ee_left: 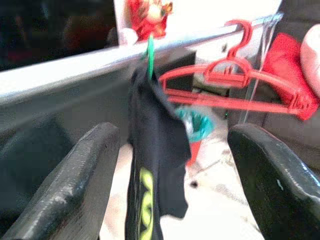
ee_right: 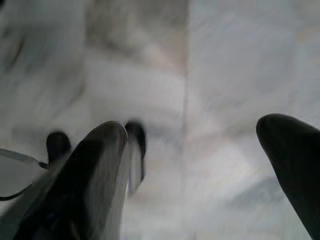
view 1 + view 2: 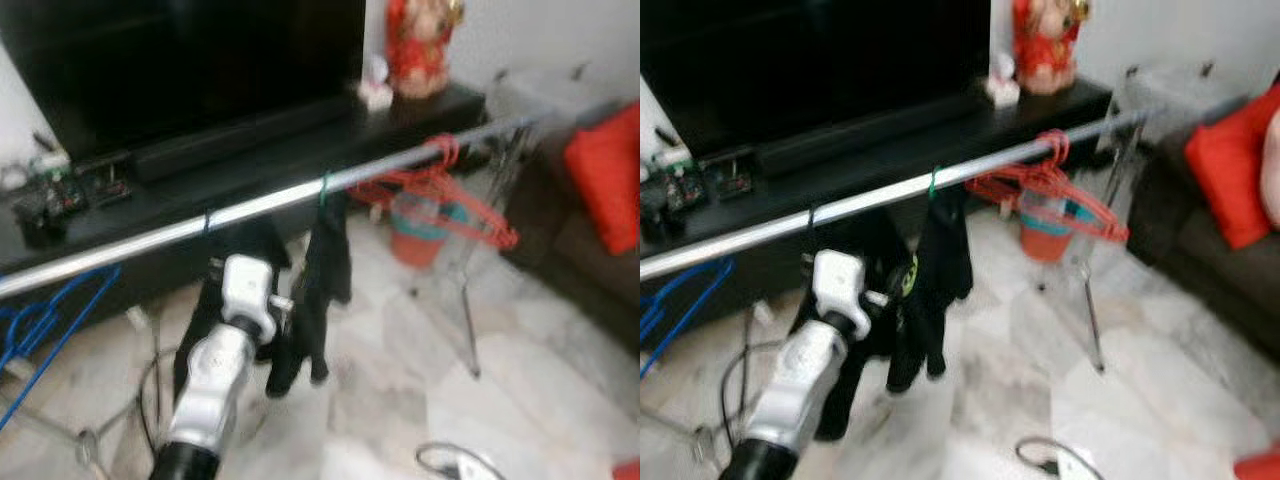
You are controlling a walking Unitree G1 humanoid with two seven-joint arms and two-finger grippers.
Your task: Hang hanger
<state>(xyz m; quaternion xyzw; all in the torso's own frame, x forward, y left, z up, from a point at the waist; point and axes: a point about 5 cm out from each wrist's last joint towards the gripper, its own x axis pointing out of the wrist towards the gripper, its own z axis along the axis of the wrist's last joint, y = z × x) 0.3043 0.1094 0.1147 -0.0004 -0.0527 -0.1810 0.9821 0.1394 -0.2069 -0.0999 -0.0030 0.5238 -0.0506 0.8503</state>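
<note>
We see blue hangers [image 3: 40, 325] at far left on the metal rail [image 3: 150, 240]; count unclear, blurred. Next along, the left arm is raised, its left gripper [image 1: 170, 165] just short of the rail, fingers [image 1: 75, 185] spread wide apart, nothing between them. Head views give the silver arm but hide the fingertips; the left wrist view gives both matte black fingers. Beyond the gap between them a black garment [image 1: 152, 150] with yellow-green print hangs limp on a green hook [image 1: 150, 50]. A second dark garment [image 3: 245, 250] hangs nearer the arm. Past the right finger, red plastic hangers [image 1: 235, 82] hang bunched on the rail, at least two. Right gripper [image 2: 195, 165]: fingers apart, empty, pointing down at the glossy pale marble floor [image 2: 240, 65].
</note>
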